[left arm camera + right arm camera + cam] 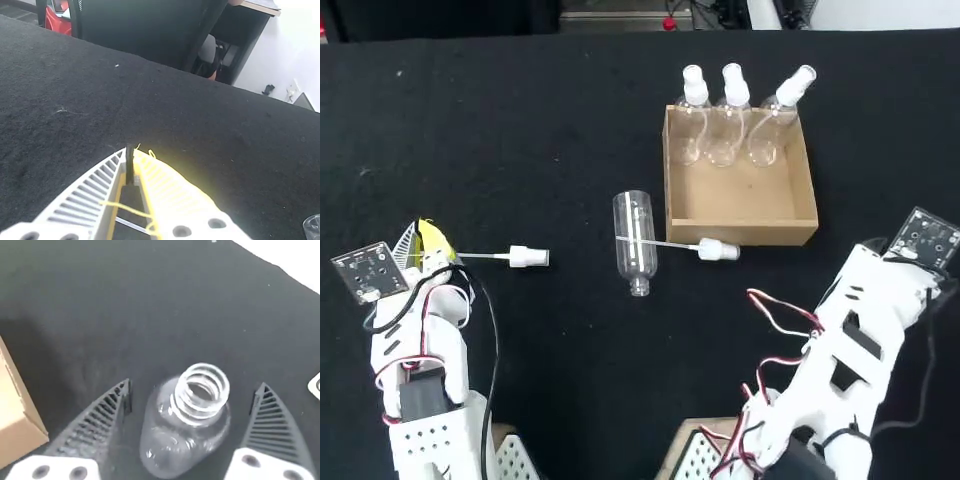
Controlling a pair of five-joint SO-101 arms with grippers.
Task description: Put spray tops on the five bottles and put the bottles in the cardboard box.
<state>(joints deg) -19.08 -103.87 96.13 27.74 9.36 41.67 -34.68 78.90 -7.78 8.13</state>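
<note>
R pincer (194,385) wide astride bottle (182,432)

A robotics workroom set up in an office-like room is shown. A table (520,120) draped in black cloth is seen from above. Two white, plastic-printed robot arms, one (420,370) beside the other (850,370), are fixed at its near edge, with red, black and white wiring left exposed. Past the far edge, loose cables (720,12) are glimpsed. In the left wrist view, a dark desk (245,35) with a pale wooden top, a plain white wall (295,45) and a red object (57,15) are made out behind the table.
</note>
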